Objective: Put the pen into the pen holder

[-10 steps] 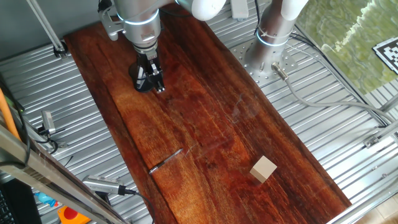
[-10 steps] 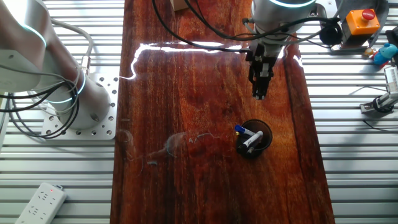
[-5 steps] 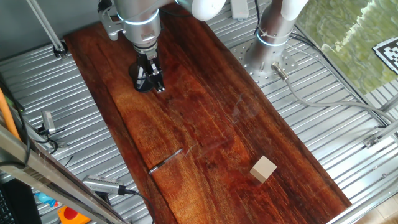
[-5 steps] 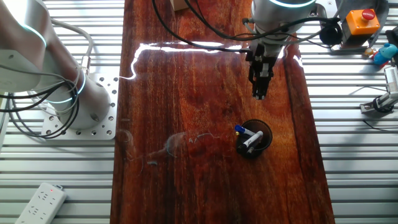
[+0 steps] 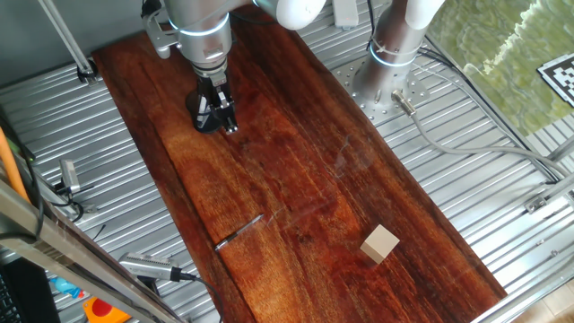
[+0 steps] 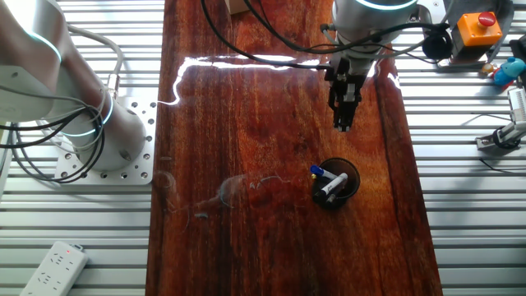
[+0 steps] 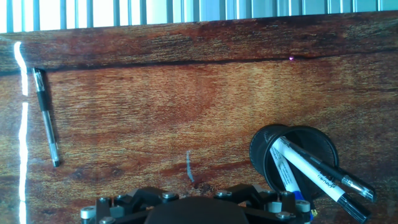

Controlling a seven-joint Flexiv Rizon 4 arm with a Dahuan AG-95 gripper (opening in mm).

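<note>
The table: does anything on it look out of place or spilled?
Nothing is spilled or broken. One slim pen lies loose on the wood, far from the black pen holder, where other pens already stand. A tan block sits alone away from the pen.

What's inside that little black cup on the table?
The black cup holds a few pens, white-bodied with dark caps, leaning out over its rim. Their lower ends and the cup's bottom are hidden.

slim grey pen (image 5: 239, 231) flat on wood, black pen holder (image 6: 334, 183) upright
</note>
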